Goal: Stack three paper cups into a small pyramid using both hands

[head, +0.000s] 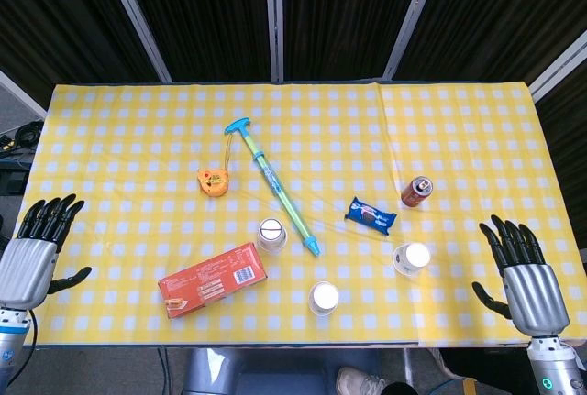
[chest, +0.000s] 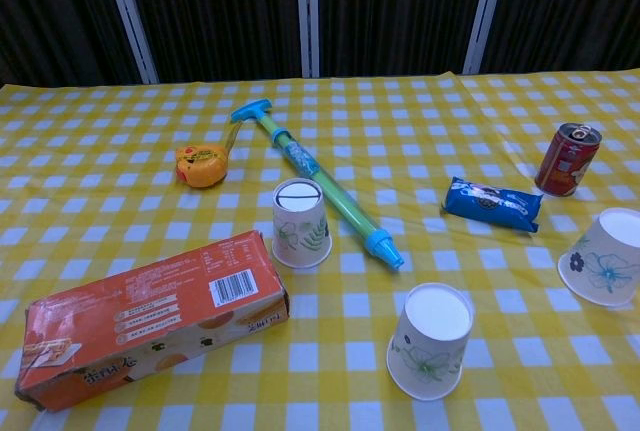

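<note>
Left hand [head: 37, 248]: fingers spread, empty, at table's left edge, well apart from cups.
Right hand [head: 523, 271]: fingers apart, empty, near right paper cup [head: 411, 258].
Middle paper cup [head: 324, 299]: inverted, front centre.
Left paper cup [head: 272, 235]: inverted, beside red box [head: 213, 279].

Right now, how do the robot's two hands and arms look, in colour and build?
Both the left hand and the right hand have black, jointed fingers on a ribbed silver-grey metal palm. Below each wrist a pale grey arm segment carries a small ring mark, blue on the left and green on the right.
</note>
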